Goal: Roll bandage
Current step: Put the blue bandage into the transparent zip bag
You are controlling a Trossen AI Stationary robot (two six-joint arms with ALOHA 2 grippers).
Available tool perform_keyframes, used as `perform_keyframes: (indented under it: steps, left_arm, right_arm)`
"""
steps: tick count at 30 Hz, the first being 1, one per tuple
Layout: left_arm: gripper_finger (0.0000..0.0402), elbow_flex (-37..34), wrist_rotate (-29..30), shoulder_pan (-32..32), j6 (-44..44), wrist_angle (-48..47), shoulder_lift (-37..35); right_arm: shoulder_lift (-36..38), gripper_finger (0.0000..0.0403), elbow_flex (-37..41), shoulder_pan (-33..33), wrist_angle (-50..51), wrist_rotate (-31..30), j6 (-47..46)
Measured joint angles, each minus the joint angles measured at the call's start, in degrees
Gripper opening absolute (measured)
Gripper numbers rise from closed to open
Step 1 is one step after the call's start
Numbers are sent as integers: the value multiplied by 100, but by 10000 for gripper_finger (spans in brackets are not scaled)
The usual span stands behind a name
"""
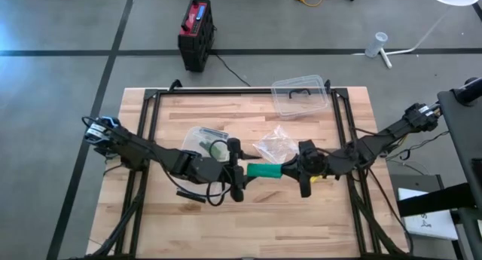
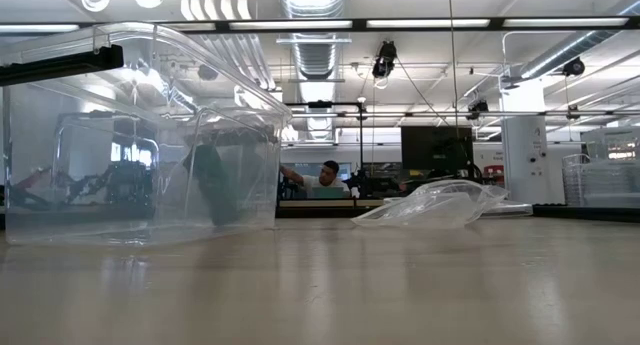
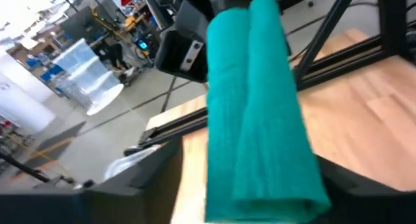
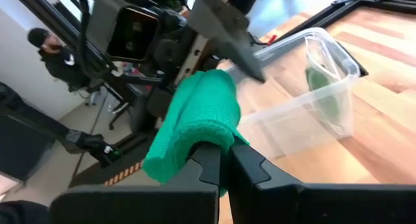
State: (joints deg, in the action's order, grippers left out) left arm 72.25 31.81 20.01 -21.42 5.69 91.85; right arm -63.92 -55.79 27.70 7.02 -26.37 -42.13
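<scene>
A teal bandage [image 1: 263, 170], a flat, partly rolled strip, hangs in the air between my two grippers over the middle of the table. My left gripper [image 1: 236, 172] has its left end and my right gripper [image 1: 300, 169] its right end. In the left wrist view the bandage [image 3: 260, 120] runs away from my fingers toward the right gripper. In the right wrist view it bunches into a wad [image 4: 195, 120] just beyond my shut fingers [image 4: 224, 162]. Neither gripper shows in the low view. My left gripper has the bandage's left end [image 3: 266, 198] between its two fingers [image 3: 143, 191], which stand wide apart, one on each side of the strip. It reaches in about level from the table's left, along the bandage. The strip is clear of the table. My right gripper pinches the bandage's right end [image 4: 208, 136] between its two shut fingers, reaching in about level from the table's right. The cloth bunches up in front of the fingers, so how many layers it has cannot be told. The bandage is lifted clear.
A clear tub [image 1: 203, 143] with something green inside stands just beyond my left gripper, and a crumpled plastic bag [image 1: 275, 145] lies beside it. A clear lid [image 1: 300, 96] lies at the far edge. A black frame [image 1: 151, 102] borders the table. Bare wood lies along the near side.
</scene>
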Motion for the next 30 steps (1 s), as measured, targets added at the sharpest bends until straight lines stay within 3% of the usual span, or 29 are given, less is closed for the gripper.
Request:
perform_keyframes:
  steps: [8,14,20,24,30]
  left_arm:
    - [25,0,-548,-9,727,-195,0]
    - [32,4,-616,17,1621,-649,-103]
    - [14,-7,-1188,17,3037,-1053,-147]
    - [20,-34,-1342,13,3786,-1030,-127]
    - [19,-39,-1337,13,4196,-1016,-120]
  right_arm:
    - [0,20,-7,2,177,-155,607]
    - [193,100,-287,4,646,-530,1961]
    - [253,181,-649,245,811,-557,3921]
    - [16,207,-565,382,478,-518,4918]
    - [-560,217,-540,378,368,-529,5222]
